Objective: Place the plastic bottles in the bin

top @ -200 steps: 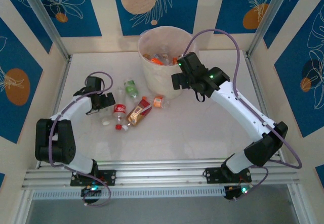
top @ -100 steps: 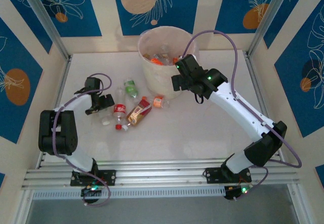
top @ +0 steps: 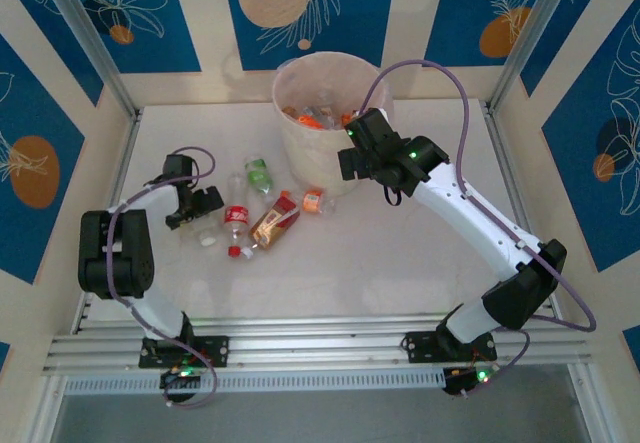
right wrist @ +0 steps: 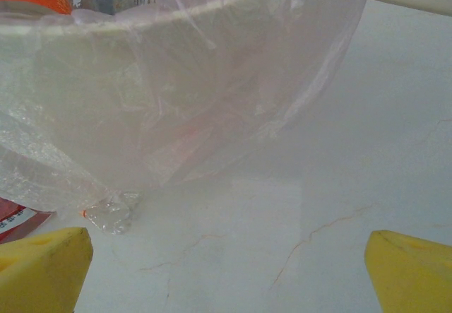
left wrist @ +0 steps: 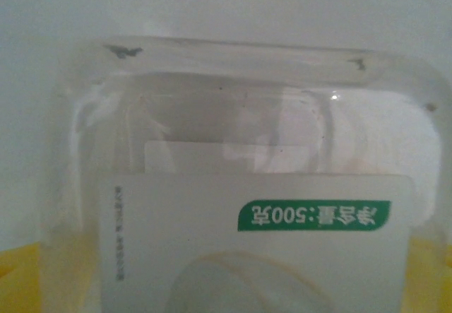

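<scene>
Several plastic bottles lie left of the bin (top: 300,148): a green-labelled one (top: 258,173), a red-labelled one (top: 236,217), a bronze-labelled one (top: 275,221) and a small orange one (top: 313,200). More bottles (top: 318,116) lie inside the bin. My left gripper (top: 203,206) sits low at the left end of the group. In the left wrist view a clear bottle with a white label (left wrist: 247,186) lies close between its open yellow fingertips (left wrist: 14,278). My right gripper (top: 348,160) hangs open by the bin's right side, and the lined wall (right wrist: 176,101) is straight ahead of it.
Metal posts (top: 85,38) and patterned blue walls enclose the white table (top: 360,263). The clear end of the small orange bottle lies at the bin's foot. The white cap (top: 208,242) on the clear bottle lies near the left gripper. An aluminium rail (top: 320,348) runs along the near edge.
The left gripper has drawn slightly left and its elbow has swung forward, away from the left wall. The right gripper has stayed in place by the bin. The bottles have not moved.
</scene>
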{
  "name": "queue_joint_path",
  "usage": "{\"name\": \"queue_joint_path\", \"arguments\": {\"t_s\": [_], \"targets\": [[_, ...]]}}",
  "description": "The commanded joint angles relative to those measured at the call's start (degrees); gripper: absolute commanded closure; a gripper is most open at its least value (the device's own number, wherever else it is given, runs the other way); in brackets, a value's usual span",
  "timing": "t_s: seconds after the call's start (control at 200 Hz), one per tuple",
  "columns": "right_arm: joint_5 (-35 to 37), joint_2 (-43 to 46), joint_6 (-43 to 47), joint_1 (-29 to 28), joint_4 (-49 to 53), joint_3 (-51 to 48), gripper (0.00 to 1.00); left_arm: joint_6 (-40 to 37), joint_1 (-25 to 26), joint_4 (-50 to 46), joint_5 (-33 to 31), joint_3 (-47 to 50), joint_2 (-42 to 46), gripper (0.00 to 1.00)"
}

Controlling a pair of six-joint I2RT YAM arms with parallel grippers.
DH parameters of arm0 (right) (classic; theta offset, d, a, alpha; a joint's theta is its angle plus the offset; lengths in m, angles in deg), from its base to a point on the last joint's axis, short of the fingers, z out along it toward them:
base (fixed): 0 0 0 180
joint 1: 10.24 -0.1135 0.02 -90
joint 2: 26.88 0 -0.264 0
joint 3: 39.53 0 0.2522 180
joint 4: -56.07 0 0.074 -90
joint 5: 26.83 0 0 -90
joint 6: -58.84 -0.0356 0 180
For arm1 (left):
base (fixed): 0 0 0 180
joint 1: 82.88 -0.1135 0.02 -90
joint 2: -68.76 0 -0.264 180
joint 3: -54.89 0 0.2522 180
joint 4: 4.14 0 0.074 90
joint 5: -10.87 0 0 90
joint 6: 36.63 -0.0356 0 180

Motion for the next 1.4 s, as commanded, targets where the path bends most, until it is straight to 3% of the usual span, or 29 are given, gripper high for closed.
{"name": "queue_joint_path", "arguments": {"t_s": [0.0, 0.185, 0.355, 0.495, 0.795, 1.03, 1.195, 1.395], "targets": [[1.6, 1.0, -1.5, -0.4, -0.2, -0.6, 0.01, 1.3, -1.0, -2.2, -0.4, -0.1, -1.0, 0.0], [2.0, 1.1, -1.4, -0.8, -0.2, -0.4, 0.01, 1.5, -1.0, -5.3, -3.1, -1.6, -2.2, 0.01], [3.1, 1.5, -1.5, -1.0, 0.4, -0.3, 0.01, 1.5, -0.9, -5.3, -4.1, -1.7, -1.3, 0.15], [3.5, 2.2, -1.7, -1.3, 0.4, -0.5, 0.01, 1.1, -0.9, -6.4, -5.4, -2.0, 1.3, 0.2], [4.7, 4.3, -2.5, -2.0, -1.1, -2.0, 0.01, 0.1, -0.8, -10.1, -7.5, -2.6, 13.5, 0.23], [5.8, 6.4, -3.3, -2.4, -1.8, -3.7, 0.01, 1.8, 0.2, -11.8, -4.5, -3.4, 25.1, 0.25], [6.8, 8.2, -4.5, -2.5, -2.2, -5.0, 0.01, 3.9, 3.5, -11.3, -2.8, -5.2, 30.7, 0.26], [8.4, 11.3, -6.1, -2.5, -3.1, -7.2, 0.01, 4.2, 11.9, -9.9, -5.0, -11.6, 31.5, 0.26]]}}
